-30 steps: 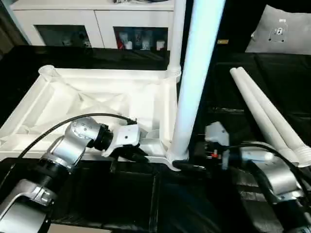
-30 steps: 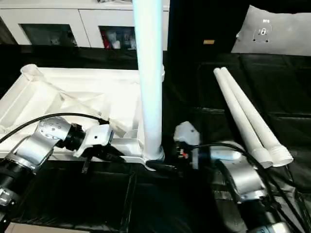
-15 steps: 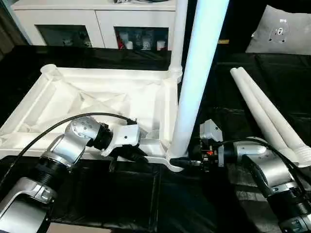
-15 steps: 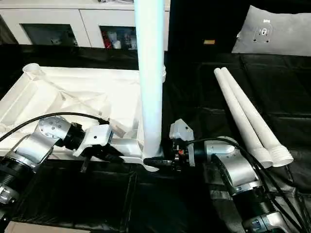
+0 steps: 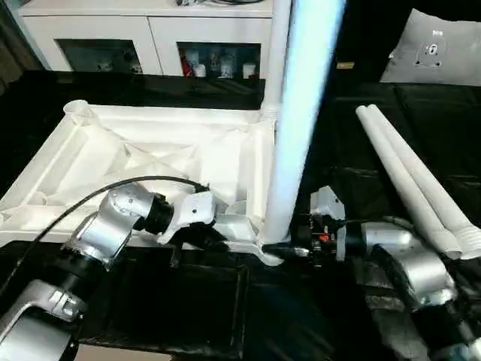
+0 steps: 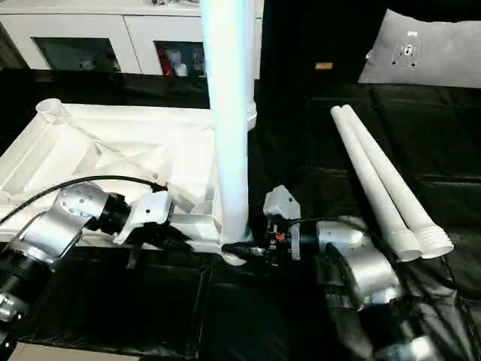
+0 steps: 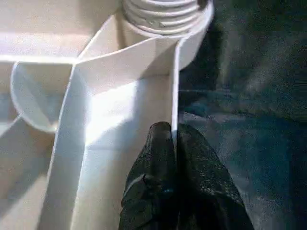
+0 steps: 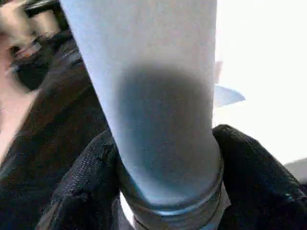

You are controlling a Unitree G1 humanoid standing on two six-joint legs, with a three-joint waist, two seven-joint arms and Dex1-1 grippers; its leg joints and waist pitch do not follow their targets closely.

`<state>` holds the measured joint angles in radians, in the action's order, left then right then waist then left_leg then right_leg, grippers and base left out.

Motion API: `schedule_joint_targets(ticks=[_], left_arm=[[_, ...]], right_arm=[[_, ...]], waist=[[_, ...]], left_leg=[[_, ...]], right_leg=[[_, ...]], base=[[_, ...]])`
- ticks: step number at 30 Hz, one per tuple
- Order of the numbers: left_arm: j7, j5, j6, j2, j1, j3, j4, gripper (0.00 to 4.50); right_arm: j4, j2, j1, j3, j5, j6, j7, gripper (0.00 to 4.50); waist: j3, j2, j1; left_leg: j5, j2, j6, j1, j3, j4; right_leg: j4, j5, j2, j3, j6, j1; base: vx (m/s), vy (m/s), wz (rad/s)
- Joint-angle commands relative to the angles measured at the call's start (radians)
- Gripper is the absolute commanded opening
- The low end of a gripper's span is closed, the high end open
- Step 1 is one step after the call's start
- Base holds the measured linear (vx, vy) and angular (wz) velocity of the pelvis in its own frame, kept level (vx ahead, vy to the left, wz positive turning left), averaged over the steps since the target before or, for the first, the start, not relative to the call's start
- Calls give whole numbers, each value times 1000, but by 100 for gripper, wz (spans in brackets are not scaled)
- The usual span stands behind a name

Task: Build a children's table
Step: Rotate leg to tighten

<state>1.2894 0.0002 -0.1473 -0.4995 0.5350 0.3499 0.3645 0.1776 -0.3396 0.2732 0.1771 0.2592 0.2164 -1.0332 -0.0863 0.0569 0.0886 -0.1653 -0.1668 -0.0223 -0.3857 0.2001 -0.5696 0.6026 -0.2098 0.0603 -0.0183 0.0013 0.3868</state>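
Now the right gripper (image 6: 242, 250) jaws clasp the upright leg (image 6: 229, 128); the left gripper (image 7: 171, 143) jaws pinch the tabletop rim (image 7: 174, 86).

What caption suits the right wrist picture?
The right gripper clasps the base of an upright white table leg between its two black fingers.

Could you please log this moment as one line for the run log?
stage: leg fitting | left gripper: pinching tabletop rim | right gripper: around upright leg base, near corner | spare legs: two lying
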Motion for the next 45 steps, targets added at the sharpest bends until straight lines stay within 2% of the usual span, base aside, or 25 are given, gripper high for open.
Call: schedule_joint_targets(ticks=[1,3,4,5,7,9,11,12,14,15,16,17,19,20,23,28,30,31,32,33,34,35,37,39,45], left_arm=[[-152,6,-104,83,-18,4,-27,0],[-212,10,-155,122,-21,-6,-46,0],[-261,17,-191,153,-19,-15,-53,0],[-345,30,-255,208,-12,-31,-61,0],[-393,36,-286,241,-4,-40,-62,0],[-533,49,-356,354,27,-66,-53,0],[-563,55,-368,379,31,-69,-57,0],[-582,59,-375,398,34,-70,-57,0],[-607,70,-394,426,36,-68,-64,0],[-611,72,-399,429,35,-67,-67,0],[-622,77,-413,437,34,-66,-76,0],[-618,91,-417,428,26,-54,-86,0],[-611,110,-415,405,16,-40,-95,0],[-603,119,-409,385,11,-35,-95,0],[-578,123,-393,344,-1,-32,-98,0],[-442,109,-288,237,-30,-11,-107,0],[-385,98,-255,196,-38,-7,-107,0],[-368,90,-230,182,-37,-15,-96,0],[-327,73,-184,154,-31,-15,-78,0],[-325,72,-183,153,-31,-15,-78,0],[-273,58,-142,128,-27,-7,-65,0],[-238,49,-130,114,-25,0,-61,0],[-184,49,-87,84,-17,16,-47,0],[-156,49,-59,70,-8,21,-31,0],[-2,30,32,21,30,56,10,0]], right_arm=[[13,85,-17,41,-42,36,156,268],[19,131,-25,35,-49,50,226,267],[28,166,-23,23,-53,64,284,267],[46,229,-13,-4,-55,85,387,267],[57,263,-4,-22,-55,97,444,267],[95,342,27,-56,-72,117,590,267],[96,354,28,-57,-83,121,612,267],[99,360,28,-56,-92,114,622,267],[100,368,25,-58,-110,92,639,267],[100,370,24,-59,-112,90,643,302],[100,374,23,-62,-119,84,653,323],[94,370,14,-78,-120,65,661,336],[83,359,5,-101,-118,40,670,342],[74,348,0,-104,-117,27,665,373],[48,321,-17,-103,-111,-3,633,386],[-19,231,-61,-100,-81,-55,485,428],[-25,194,-65,-111,-75,-65,449,442],[-27,175,-63,-118,-67,-66,424,442],[-31,139,-62,-122,-61,-74,376,442],[-31,137,-61,-122,-60,-74,374,442],[-39,102,-60,-120,-53,-77,323,442],[-46,82,-59,-119,-42,-72,291,442],[-49,38,-52,-111,-34,-64,227,442],[-49,5,-47,-98,-32,-65,176,442],[-46,-96,-12,-40,-11,-62,-20,442]], waist=[[41,-6,-7],[36,-9,-13],[33,-5,-21],[32,-1,-26],[26,-5,-37],[21,-7,-45],[27,-8,-45],[31,-4,-45],[37,-3,-45],[37,-6,-46],[37,-6,-46],[40,-2,-46],[45,-6,-45],[42,-5,-43],[43,-8,-42],[50,-10,-41],[60,-9,-41],[66,-8,-42],[67,-5,-40],[67,-5,-40],[70,-8,-37],[70,-4,-34],[69,-9,-33],[67,-5,-28],[60,-7,-17]], left_leg=[[-335,-68,-4,32,-35,78],[-373,-67,-29,32,-43,84],[-419,-68,-51,37,-48,90],[-455,-67,-61,42,-51,91],[-514,-61,-71,49,-55,90],[-553,-57,-77,52,-62,93],[-551,-54,-65,55,-65,97],[-543,-54,-60,54,-64,98],[-504,-57,-52,45,-61,105],[-480,-55,-37,38,-57,105],[-480,-55,-37,38,-57,105],[-457,-56,-31,35,-56,105],[-407,-57,-7,32,-49,100],[-400,-57,3,30,-49,99],[-391,-57,13,27,-49,98],[-318,-59,43,19,-46,92],[-246,-57,67,16,-41,81],[-183,-56,88,11,-39,73],[-143,-56,109,12,-35,66],[-143,-56,109,12,-35,66],[-106,-58,134,13,-32,61],[-90,-59,146,15,-32,57],[-87,-60,153,14,-31,56],[-92,-63,156,16,-31,56],[-162,-70,122,20,-28,59]], right_leg=[[-82,-322,90,38,-258,-14],[-89,-426,93,39,-224,-16],[-96,-495,92,41,-183,-8],[-102,-517,91,43,-171,-1],[-115,-585,92,41,-148,7],[-123,-649,91,37,-113,9],[-130,-628,91,34,-89,9],[-130,-602,91,35,-91,5],[-124,-481,86,35,-111,-2],[-118,-407,85,38,-132,-5],[-118,-407,85,38,-132,-5],[-113,-371,87,39,-144,-7],[-111,-295,88,41,-167,-10],[-113,-312,90,41,-166,-11],[-114,-338,90,40,-158,-13],[-103,-249,88,37,-180,-22],[-94,-162,88,35,-208,-25],[-84,-69,86,33,-227,-29],[-77,7,84,30,-249,-26],[-77,7,84,30,-249,-26],[-68,73,82,26,-271,-29],[-63,108,81,24,-283,-29],[-61,117,80,22,-288,-29],[-60,99,82,19,-291,-29],[-65,-20,85,17,-294,-25]], base=[[0,0,0],[0,0,0],[0,0,0],[0,0,0],[-26,14,-3],[-26,14,-3],[0,0,0],[0,0,0],[0,0,0],[0,0,0],[0,0,0],[0,0,0],[0,0,0],[0,0,0],[0,0,0],[0,0,0],[0,0,0],[0,0,0],[0,0,0],[0,0,0],[0,0,0],[0,0,0],[0,0,0],[0,0,0],[0,0,0]])
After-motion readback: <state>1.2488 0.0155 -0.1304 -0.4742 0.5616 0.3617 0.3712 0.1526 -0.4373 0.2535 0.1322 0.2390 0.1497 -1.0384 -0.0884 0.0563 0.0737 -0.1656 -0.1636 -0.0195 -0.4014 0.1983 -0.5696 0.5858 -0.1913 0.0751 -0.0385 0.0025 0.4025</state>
